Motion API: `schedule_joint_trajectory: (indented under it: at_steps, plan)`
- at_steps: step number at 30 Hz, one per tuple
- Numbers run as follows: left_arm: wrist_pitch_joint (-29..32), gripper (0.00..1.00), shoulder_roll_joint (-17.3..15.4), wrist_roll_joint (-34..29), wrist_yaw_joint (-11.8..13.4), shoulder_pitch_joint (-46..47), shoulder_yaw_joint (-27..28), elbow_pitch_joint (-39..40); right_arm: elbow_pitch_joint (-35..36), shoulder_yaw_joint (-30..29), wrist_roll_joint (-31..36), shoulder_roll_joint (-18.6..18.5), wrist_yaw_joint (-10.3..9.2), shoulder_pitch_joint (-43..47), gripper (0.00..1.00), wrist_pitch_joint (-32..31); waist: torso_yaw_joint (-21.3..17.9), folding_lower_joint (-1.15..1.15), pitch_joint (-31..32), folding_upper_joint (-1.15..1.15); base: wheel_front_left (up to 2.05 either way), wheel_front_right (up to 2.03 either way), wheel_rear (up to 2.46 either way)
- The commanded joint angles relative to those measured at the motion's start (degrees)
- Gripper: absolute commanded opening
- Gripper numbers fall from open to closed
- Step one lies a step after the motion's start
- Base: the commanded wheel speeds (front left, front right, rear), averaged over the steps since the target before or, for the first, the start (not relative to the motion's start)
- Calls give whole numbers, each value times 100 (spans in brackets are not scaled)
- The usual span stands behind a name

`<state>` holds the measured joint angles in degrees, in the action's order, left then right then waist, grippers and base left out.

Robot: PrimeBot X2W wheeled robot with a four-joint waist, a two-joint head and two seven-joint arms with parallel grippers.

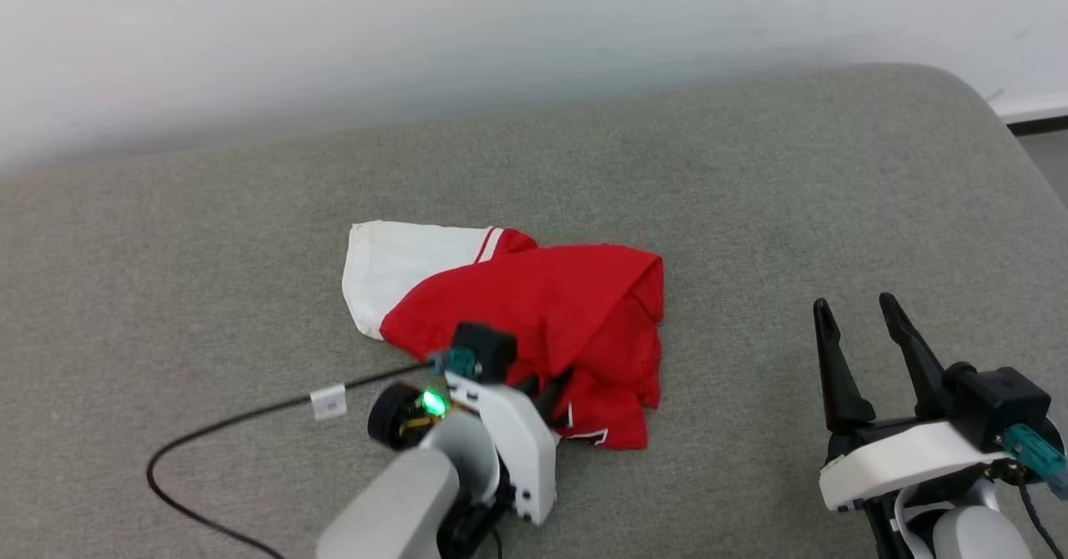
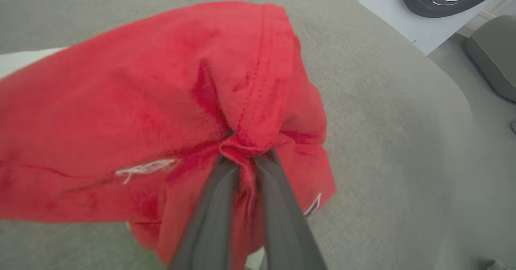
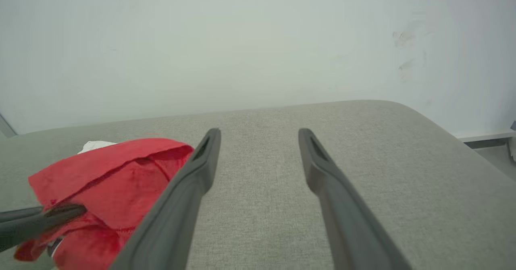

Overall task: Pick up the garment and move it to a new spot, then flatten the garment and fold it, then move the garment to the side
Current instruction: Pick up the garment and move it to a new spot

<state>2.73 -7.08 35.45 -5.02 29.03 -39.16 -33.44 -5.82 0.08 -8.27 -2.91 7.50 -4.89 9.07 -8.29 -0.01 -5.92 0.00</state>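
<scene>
Pinching a bunched red fold of the garment (image 1: 534,309) tight, the left gripper (image 2: 245,157) sits at the near edge of that crumpled heap, about mid-way across the grey cushion (image 1: 751,167), while the right gripper (image 1: 855,302) just hangs wide open, well off to its right.

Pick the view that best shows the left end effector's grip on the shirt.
Left wrist view: close up, the left end effector is shut on a bunched fold of the shirt. Head view shows the whole shirt, but the arm partly covers the pinch. Right wrist view shows it side-on, lower left.
</scene>
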Motion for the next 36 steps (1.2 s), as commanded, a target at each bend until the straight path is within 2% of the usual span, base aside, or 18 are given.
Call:
schedule_joint_trajectory:
  at_steps: [1,2,3,4,10,13,22,28,32,36]
  plan:
    - [38,0,-23,-8,-19,-177,-67,2,-27,1,-31,4,-2,-100,100,54,-24,1,-94,0,0,0,0]
    - [43,15,-28,2,-23,-267,-107,8,-46,-9,-24,4,-2,-105,100,59,-11,1,-105,0,0,0,0]
    - [35,47,-32,6,-32,-332,-138,34,-66,-23,-13,4,-2,-103,100,66,13,1,-114,0,0,0,0]
    - [15,100,-50,-31,-43,-380,-194,73,-86,-33,1,4,-2,-116,100,79,43,1,-112,0,0,0,0]
    - [-445,100,-129,-153,6,-414,-176,541,-177,-92,41,4,-2,-130,100,100,340,1,71,0,0,0,0]
    - [-751,100,-183,-154,126,-428,-20,858,-194,-107,71,4,-2,-75,100,73,511,1,222,0,0,0,0]
    - [-1472,100,-602,-136,816,-752,720,1409,-116,-141,84,4,-2,94,100,-62,948,1,491,0,0,0,0]
    - [-1690,100,-1011,-106,1197,-1214,1231,1562,-51,-90,110,4,-2,192,100,-138,1020,1,591,0,0,0,0]
    - [-1732,100,-1194,-111,1326,-1552,1404,1690,-13,-88,134,4,-2,319,100,-228,986,1,668,0,0,0,0]
    - [-1759,100,-1244,-113,1408,-1821,1443,1821,34,-66,158,4,-2,435,100,-299,913,1,742,0,0,0,0]
